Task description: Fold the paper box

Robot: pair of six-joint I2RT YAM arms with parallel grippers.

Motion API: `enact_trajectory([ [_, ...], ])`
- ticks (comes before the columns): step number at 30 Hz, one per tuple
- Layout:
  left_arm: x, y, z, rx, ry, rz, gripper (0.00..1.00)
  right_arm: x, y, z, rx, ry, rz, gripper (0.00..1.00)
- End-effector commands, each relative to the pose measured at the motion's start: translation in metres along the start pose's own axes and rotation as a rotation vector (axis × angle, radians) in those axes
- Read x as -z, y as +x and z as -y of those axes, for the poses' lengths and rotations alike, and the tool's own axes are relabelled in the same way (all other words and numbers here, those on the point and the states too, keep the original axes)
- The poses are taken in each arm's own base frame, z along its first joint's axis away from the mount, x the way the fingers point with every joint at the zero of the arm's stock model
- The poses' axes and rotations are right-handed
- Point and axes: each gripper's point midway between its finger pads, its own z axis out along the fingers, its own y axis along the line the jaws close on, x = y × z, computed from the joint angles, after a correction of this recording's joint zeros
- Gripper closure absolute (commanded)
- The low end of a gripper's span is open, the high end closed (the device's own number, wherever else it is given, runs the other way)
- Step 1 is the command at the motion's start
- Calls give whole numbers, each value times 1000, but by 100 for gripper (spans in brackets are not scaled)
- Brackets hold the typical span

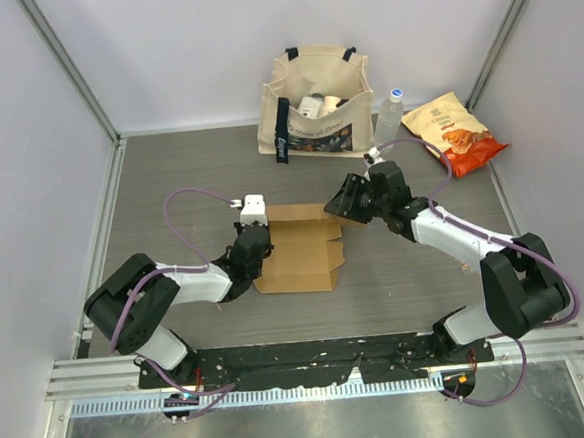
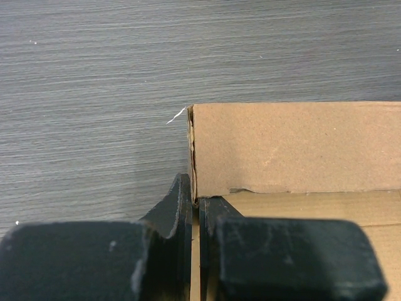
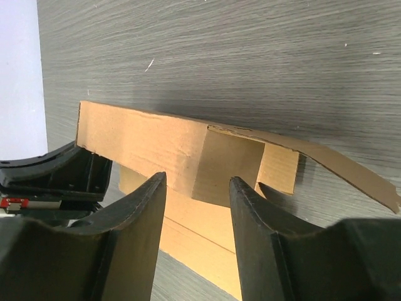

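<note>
Folding up the walls looks like your step — left gripper [image 2: 195,202] pinches a raised wall of the paper box [image 1: 299,249] mid-table, right gripper [image 3: 197,182] about half open at its other end — tuck that loose flap next, I'd guess.

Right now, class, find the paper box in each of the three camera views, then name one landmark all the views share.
Top external: the paper box lies mid-table, between the two arms.
Left wrist: the paper box fills the right half, one wall raised.
Right wrist: the paper box stretches across the middle, beyond the open right gripper.
Shared landmark: the left gripper, clamped on the box's left end in every view.
</note>
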Motion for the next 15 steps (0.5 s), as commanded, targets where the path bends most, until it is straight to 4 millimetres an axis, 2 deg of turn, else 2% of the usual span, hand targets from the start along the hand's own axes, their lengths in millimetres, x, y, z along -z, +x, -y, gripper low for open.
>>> enact_trajectory([
  [1,-3,-25,10,70,13,59,100,2,-4,-9,17,-60,29,50],
  [5,-3,-25,10,70,15,59,100,-5,-10,-24,-26,-135,38,50],
  [11,-2,-26,10,73,16,61,100,-11,-10,-36,-127,-224,32,52],
  [15,-2,-27,12,81,23,62,100,-12,-13,-40,-199,-276,48,59],
])
